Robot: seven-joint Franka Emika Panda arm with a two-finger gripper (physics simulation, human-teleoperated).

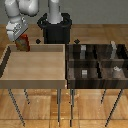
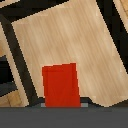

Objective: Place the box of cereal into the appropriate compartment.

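The box of cereal [image 1: 22,44] is red-orange with a darker front. It hangs tilted over the far corner of the light wooden tray [image 1: 35,67] at the exterior view's left, and my gripper [image 1: 21,37] is shut on its top. In the wrist view the box of cereal [image 2: 60,85] appears as a red rectangle above the tray floor [image 2: 60,40], and my fingertips show on either side of its base. The compartment [image 1: 107,53] is the far quarter of the dark divided bin at the exterior view's right, marked by a tall slim pale-grey block [image 1: 114,48].
The other quarters of the dark bin [image 1: 69,65] hold a short grey cube [image 1: 85,73], a small grey cylinder [image 1: 116,70] and a pale block [image 1: 82,49]. The tray and the bin stand side by side on thin legs. The robot's black base [image 1: 56,27] stands behind them.
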